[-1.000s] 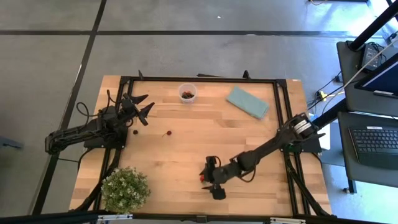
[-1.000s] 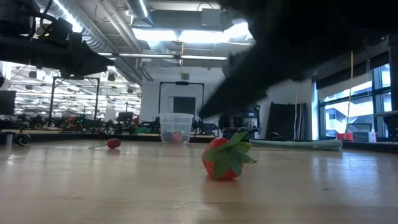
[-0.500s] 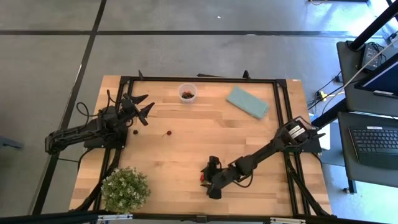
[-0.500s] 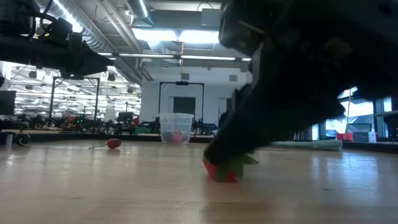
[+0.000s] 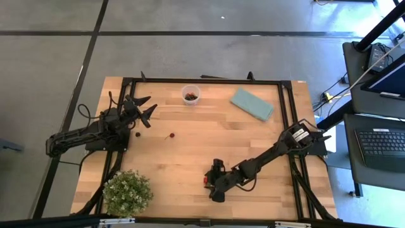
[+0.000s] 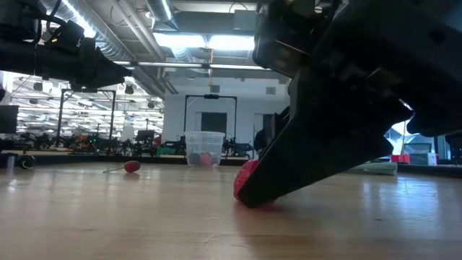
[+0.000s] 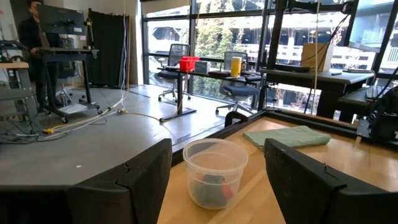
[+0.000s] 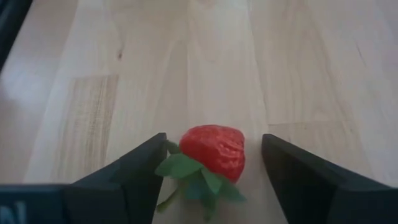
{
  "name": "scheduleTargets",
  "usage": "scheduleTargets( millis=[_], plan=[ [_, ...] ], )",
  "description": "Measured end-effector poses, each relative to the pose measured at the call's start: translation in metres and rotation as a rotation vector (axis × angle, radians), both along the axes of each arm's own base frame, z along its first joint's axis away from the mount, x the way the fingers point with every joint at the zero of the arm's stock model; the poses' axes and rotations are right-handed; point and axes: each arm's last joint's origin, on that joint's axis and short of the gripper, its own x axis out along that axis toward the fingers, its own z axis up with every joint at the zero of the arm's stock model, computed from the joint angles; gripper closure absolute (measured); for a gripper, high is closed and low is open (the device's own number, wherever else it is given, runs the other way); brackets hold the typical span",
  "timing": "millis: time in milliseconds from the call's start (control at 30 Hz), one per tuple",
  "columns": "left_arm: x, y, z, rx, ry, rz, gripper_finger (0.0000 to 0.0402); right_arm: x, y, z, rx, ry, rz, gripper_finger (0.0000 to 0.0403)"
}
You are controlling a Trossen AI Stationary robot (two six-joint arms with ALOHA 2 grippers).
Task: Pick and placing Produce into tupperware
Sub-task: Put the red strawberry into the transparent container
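Note:
A red strawberry with green leaves (image 8: 214, 152) lies on the wood near the table's near edge (image 5: 205, 180). My right gripper (image 8: 213, 144) is low over it and open, with one finger on each side and wood showing between. In the low view a dark right finger (image 6: 317, 155) hides most of the strawberry (image 6: 245, 179). The clear round cup (image 5: 190, 95) stands by the far edge with red and dark pieces inside (image 7: 214, 171). A red cherry (image 5: 171, 135) and a dark berry (image 5: 138, 133) lie loose. My left gripper (image 5: 142, 111) waits open at the left.
A flat teal piece (image 5: 252, 103) lies at the far right. A leafy potted plant (image 5: 128, 192) stands at the near left corner. A black frame (image 5: 209, 80) runs around the table top. Bare wood lies between the strawberry and the cup.
My right gripper has come down to the table top and turned slightly. Its fingers now stand on either side of the strawberry. In the low view they now cover most of the berry, which was in plain sight a second ago.

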Motion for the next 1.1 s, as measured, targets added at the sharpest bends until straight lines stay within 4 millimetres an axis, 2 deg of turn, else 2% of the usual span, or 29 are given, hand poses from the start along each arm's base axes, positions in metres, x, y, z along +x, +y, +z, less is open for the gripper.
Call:
scheduleTargets(
  millis=[233, 567, 833, 900, 967, 1100],
  plan=[
    [0.0, 0.0, 0.0, 0.0, -0.001, 0.0, 0.0154, 0.0, 0.0, 0.0, -0.002, 0.002, -0.002, 0.0183],
    [0.0, 0.0, 0.0, 0.0, 0.0, 0.0, 0.0154, 0.0, 0.0, 0.0, 0.003, 0.003, -0.002, 0.0266],
    [0.0, 0.0, 0.0, 0.0, 0.0, 0.0, 0.0154, 0.002, -0.006, 0.005, 0.036, 0.006, -0.02, 0.0263],
    [0.0, 0.0, 0.0, 0.0, 0.0, 0.0, 0.0154, 0.005, -0.014, 0.017, 0.042, -0.016, -0.032, 0.0265],
    [0.0, 0.0, 0.0, 0.0, 0.0, 0.0, 0.0154, 0.01, -0.027, 0.038, 0.043, -0.067, -0.047, 0.0268],
    [0.0, 0.0, 0.0, 0.0, 0.0, 0.0, 0.0154, 0.016, -0.07, 0.091, 0.031, -0.192, -0.122, 0.0265]
  ],
)
